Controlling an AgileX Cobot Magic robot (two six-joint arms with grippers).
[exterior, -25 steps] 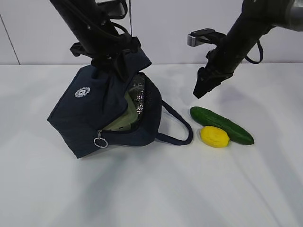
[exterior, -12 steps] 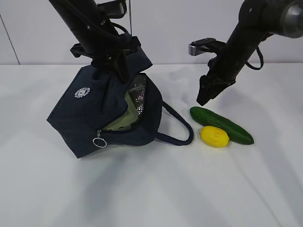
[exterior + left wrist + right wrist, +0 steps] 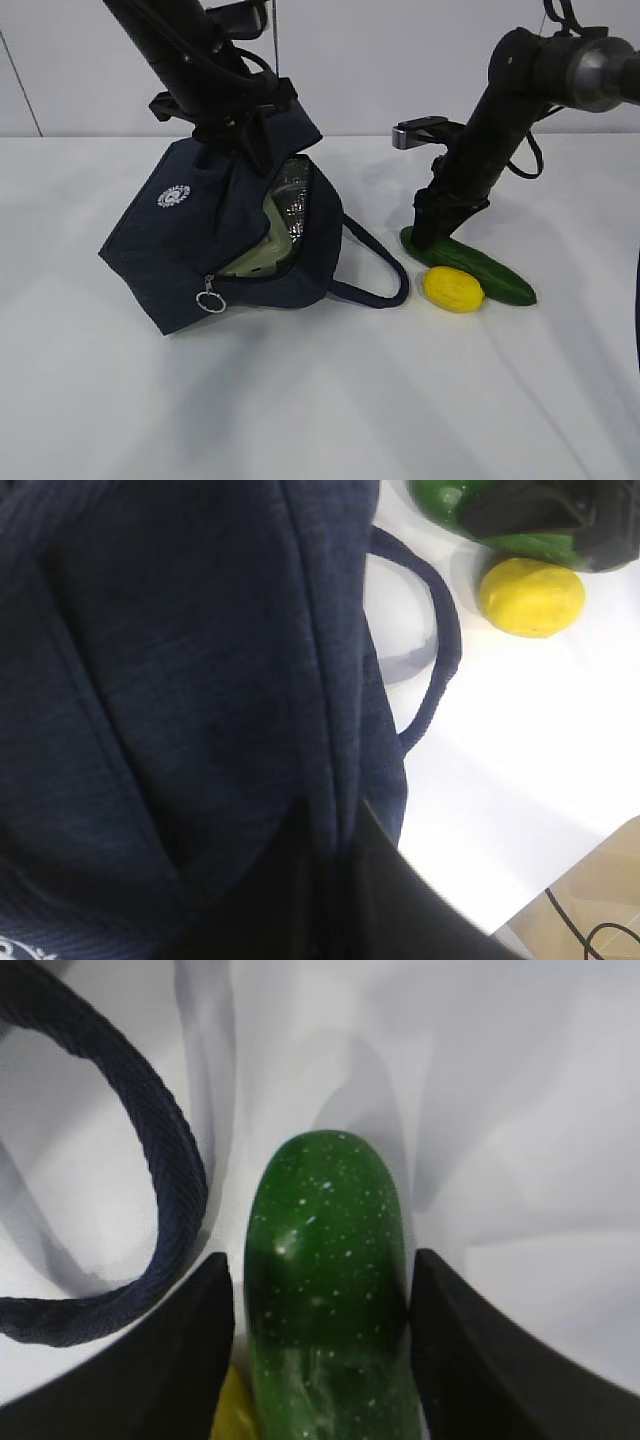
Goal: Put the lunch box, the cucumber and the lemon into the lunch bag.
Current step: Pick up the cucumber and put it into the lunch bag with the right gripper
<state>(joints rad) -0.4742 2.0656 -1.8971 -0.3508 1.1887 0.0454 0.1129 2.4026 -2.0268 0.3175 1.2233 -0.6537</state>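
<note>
The navy lunch bag [image 3: 200, 240] lies tilted on the table with its mouth open to the right. The lunch box's sage-green lid [image 3: 262, 255] shows inside it. My left gripper [image 3: 235, 130] is shut on the bag's top flap and holds it up; in the left wrist view [image 3: 335, 880] the fabric [image 3: 180, 680] runs between its dark fingers. The cucumber [image 3: 490, 272] lies right of the bag with the lemon [image 3: 453, 289] against its near side. My right gripper [image 3: 432, 232] is open and low over the cucumber's left end [image 3: 328, 1290], one finger [image 3: 190, 1350] on each side.
A bag handle [image 3: 375, 270] loops on the table between the bag and the cucumber, close to the right gripper's left finger [image 3: 150, 1160]. The lemon also shows in the left wrist view [image 3: 531, 598]. The white table's edge and a cable lie at the lower right there [image 3: 590, 930].
My right gripper has come down from above the table until its fingers straddle the cucumber's left end. The left gripper and the bag have not moved.
</note>
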